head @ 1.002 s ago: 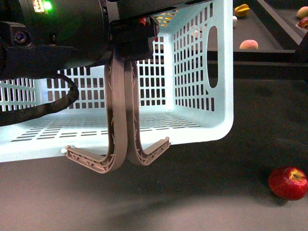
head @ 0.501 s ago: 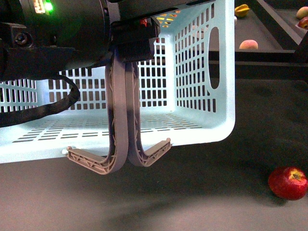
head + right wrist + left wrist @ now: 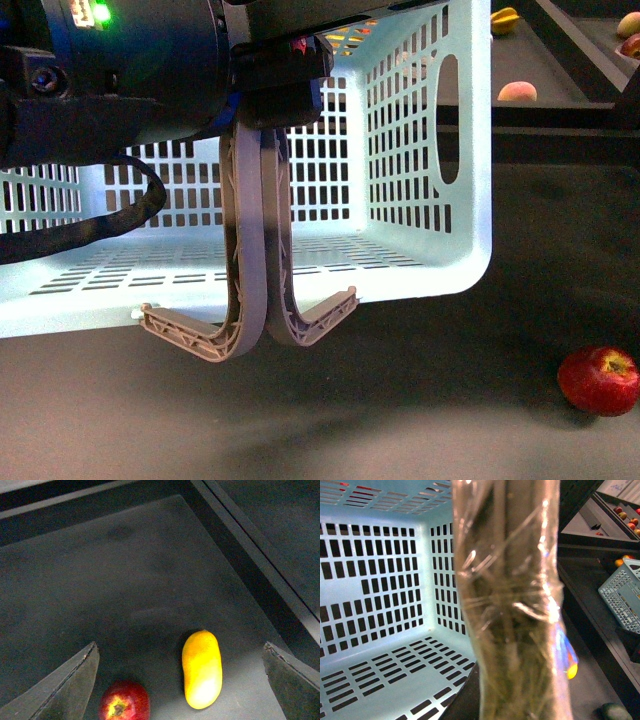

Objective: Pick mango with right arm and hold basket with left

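Observation:
The pale aqua basket [image 3: 420, 150] hangs tilted above the dark table, filling the left and middle of the front view. My left gripper [image 3: 280, 85] is shut on its two grey-brown ribbed handles [image 3: 248, 250], which hang pressed together. In the left wrist view the handles [image 3: 512, 605] fill the middle, blurred, with the basket's slotted inside [image 3: 380, 605] beside them. In the right wrist view the yellow-orange mango [image 3: 202, 669] lies on the dark table between my right gripper's fingers [image 3: 70, 685], which are wide open above it. The right gripper [image 3: 182, 680] holds nothing.
A red apple [image 3: 125, 702] lies close beside the mango; an apple also shows at the front view's right [image 3: 598, 380]. Further fruits [image 3: 516, 92] lie on a raised back surface. A second aqua basket [image 3: 625, 600] stands off to the side. A black ledge [image 3: 250, 560] borders the table.
The basket and its handles have shifted slightly to the right in the front view. The left gripper keeps its hold. The apple has not moved.

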Motion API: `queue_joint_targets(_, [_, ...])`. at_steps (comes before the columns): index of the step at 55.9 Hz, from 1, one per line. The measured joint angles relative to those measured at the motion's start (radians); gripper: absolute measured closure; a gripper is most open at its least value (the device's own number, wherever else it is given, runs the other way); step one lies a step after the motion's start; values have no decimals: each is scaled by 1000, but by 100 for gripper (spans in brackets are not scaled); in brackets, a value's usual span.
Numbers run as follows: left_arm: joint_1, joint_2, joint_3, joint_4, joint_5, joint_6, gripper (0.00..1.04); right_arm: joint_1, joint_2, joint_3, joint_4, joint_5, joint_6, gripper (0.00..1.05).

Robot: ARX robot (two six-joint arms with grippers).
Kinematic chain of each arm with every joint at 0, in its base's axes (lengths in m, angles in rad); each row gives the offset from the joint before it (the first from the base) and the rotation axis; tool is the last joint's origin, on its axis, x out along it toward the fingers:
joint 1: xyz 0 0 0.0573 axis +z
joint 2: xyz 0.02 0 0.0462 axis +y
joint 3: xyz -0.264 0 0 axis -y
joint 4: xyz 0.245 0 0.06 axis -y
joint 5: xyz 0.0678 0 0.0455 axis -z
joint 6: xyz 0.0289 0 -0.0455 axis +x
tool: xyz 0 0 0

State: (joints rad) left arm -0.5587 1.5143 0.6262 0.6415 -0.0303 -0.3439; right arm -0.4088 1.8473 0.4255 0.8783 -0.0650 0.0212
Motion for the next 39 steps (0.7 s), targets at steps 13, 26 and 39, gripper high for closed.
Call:
queue_joint_targets(13, [0, 0, 0, 0, -2, 0, 100, -38, 274, 132, 5, 54, 92, 8])
queue_joint_targets(26, [0, 0, 0, 0, -3, 0, 100, -83, 534, 351, -57, 117, 131, 8])
queue_joint_targets(39, [0, 0, 0, 0, -1, 0, 100, -87, 731, 510, -109, 145, 151, 8])
